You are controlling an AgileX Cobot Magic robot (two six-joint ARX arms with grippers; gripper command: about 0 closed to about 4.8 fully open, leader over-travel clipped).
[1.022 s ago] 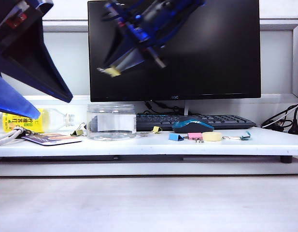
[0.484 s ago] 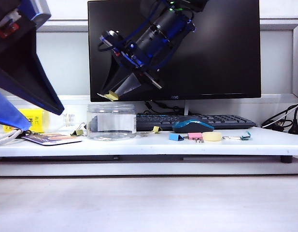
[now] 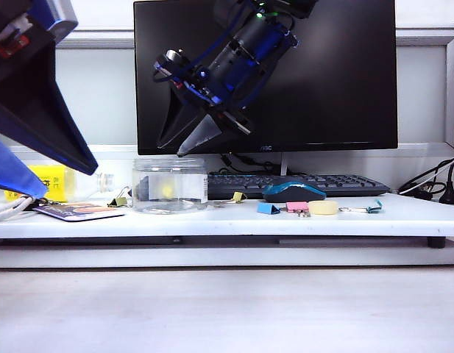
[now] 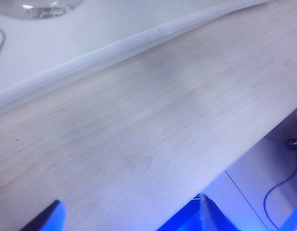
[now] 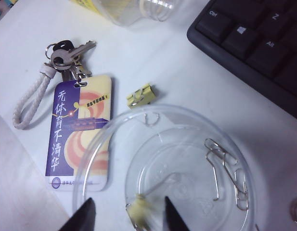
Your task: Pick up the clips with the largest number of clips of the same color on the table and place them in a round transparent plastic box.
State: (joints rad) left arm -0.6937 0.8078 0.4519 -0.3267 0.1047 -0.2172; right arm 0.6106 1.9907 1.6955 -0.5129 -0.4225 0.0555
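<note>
The round transparent plastic box (image 3: 170, 184) stood on the white bench (image 3: 212, 219), holding one pale-yellow clip (image 5: 141, 211); the right end effector (image 3: 184, 151) hung above its mouth, open, empty; a second yellow clip (image 5: 140, 96) lay outside at the box's eleven o'clock, a third (image 3: 238, 196) by the keyboard (image 3: 300, 184); the left end effector (image 4: 129, 216) stood open over bare wood.

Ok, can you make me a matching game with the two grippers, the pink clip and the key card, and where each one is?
1 right gripper
2 left gripper
3 pink clip
4 key card

A next to the blue clip
B fingers open over the bare wooden desk
C fingers open above the round jar
D beside a loose yellow clip

Pairs: 1-C, 2-B, 3-A, 4-D.
</note>
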